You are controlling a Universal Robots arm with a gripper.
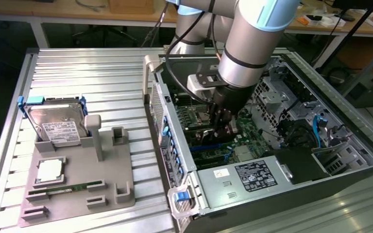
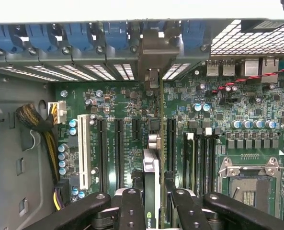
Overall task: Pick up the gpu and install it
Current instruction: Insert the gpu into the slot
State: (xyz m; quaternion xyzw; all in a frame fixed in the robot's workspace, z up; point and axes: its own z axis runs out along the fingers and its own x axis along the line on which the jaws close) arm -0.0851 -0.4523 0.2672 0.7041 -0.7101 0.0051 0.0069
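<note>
My gripper (image 2: pixel 155 199) is inside the open computer case (image 1: pixel 342 167), low over the green motherboard (image 2: pixel 118 96). It is shut on the gpu (image 2: pixel 152 165), one black finger (image 2: pixel 132 206) on each face of the card. The card stands on edge above a long black expansion slot. Its metal bracket (image 2: pixel 153 48) reaches the case's rear slot wall, between the blue latches (image 2: pixel 84 36). In the exterior view the gripper (image 1: pixel 222 127) points down into the case and hides most of the card.
A grey fixture (image 1: pixel 76 194) at the exterior view's left holds a silver hard drive (image 1: pixel 57 125), a processor chip (image 1: pixel 49 170) and a narrow green memory stick (image 1: pixel 66 188). Inside the case are the power supply (image 1: pixel 251 177), the CPU socket (image 2: pixel 247 184) and a cable bundle (image 2: pixel 41 124).
</note>
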